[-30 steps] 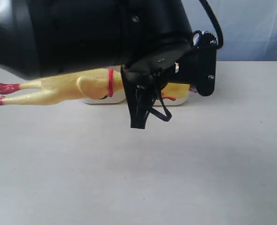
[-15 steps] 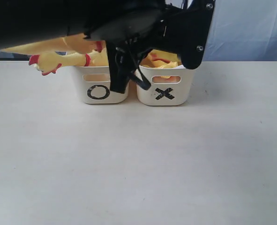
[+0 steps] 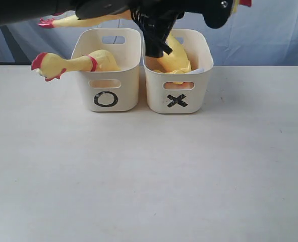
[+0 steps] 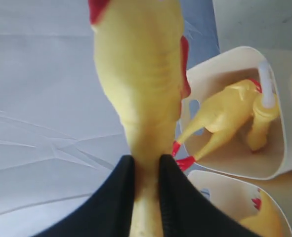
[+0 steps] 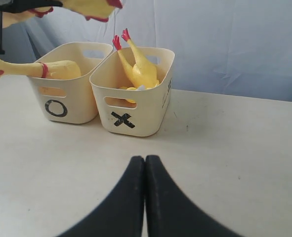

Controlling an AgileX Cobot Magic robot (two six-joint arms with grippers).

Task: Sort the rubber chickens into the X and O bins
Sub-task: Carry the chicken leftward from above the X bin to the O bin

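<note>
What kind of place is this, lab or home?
Probably a lab test bench: bare pale tabletop, blue cloth backdrop, and a cream O tub and X tub holding rubber chickens.

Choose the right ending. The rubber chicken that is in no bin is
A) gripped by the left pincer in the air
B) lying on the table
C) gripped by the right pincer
A: the left pincer is closed on the yellow chicken, held higher than the O bin and the X bin; the right pincer is shut and empty.
</note>
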